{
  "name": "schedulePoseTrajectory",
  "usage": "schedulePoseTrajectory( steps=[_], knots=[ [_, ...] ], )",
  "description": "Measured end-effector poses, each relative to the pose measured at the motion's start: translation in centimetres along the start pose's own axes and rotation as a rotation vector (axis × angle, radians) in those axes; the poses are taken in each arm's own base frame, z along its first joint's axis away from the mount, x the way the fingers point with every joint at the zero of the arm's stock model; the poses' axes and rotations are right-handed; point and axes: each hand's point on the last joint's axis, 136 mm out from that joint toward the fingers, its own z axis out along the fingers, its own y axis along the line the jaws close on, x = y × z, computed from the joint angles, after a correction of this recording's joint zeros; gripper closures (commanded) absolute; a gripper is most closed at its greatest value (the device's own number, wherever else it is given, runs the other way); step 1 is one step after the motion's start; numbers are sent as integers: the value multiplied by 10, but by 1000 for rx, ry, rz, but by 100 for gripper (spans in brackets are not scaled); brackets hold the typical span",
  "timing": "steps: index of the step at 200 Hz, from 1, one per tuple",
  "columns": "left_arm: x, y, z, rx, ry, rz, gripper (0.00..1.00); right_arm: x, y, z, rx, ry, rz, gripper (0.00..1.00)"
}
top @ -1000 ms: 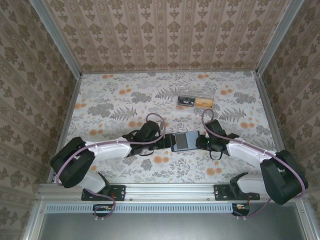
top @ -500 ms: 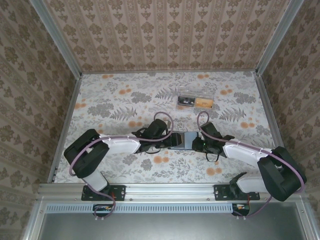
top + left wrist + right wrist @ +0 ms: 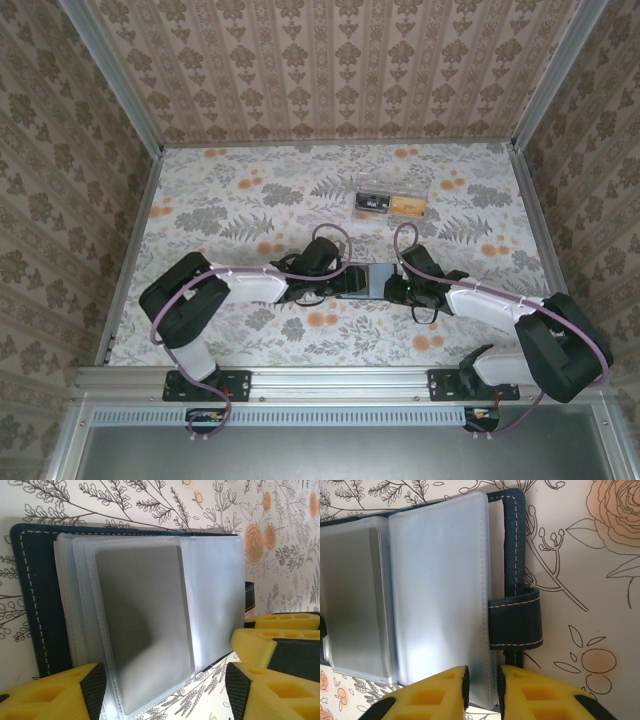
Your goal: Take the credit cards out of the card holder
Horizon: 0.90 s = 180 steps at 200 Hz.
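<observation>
Plainly, the left gripper (image 3: pixel 162 695) is spread wide, its yellow fingers standing either side of the near end of the clear sleeves (image 3: pixel 210 595) and clamped on nothing. The right gripper (image 3: pixel 482 687) is pinched nearly closed on the outer edge of the card holder (image 3: pixel 365 281), just beside the small navy strap tab (image 3: pixel 515 622); judging by that, it is pinning the holder flat while the other arm does the extracting.

The holder lies open on the table between the two grippers, its navy cover underneath and the sleeves fanned on top. A grey card (image 3: pixel 142 630) sits inside the upper sleeve, straight ahead of the left fingers, with its long axis running away from them. The left arm is therefore the nearer one to the card, and a short advance would bring its pads over the card's near end. Which edge of the pocket is open cannot be told.

Underneath is a floral tablecloth (image 3: pixel 230 200) in grey and orange. A clear plastic box (image 3: pixel 392 203) rests well apart toward the back, and patterned wallpaper panels (image 3: pixel 330 70) enclose the table on three sides.
</observation>
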Motion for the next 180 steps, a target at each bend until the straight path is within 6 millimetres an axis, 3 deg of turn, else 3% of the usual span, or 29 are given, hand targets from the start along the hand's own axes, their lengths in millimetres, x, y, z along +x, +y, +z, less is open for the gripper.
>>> schedulePoseTrajectory(
  steps=[62,180],
  knots=[
    [-3,-1,7,-25,20,-8,33,0,-1,0,4,-3,0,74],
    [-4,-34,7,95,10,59,28,-2,-3,0,19,-15,11,73]
  ],
)
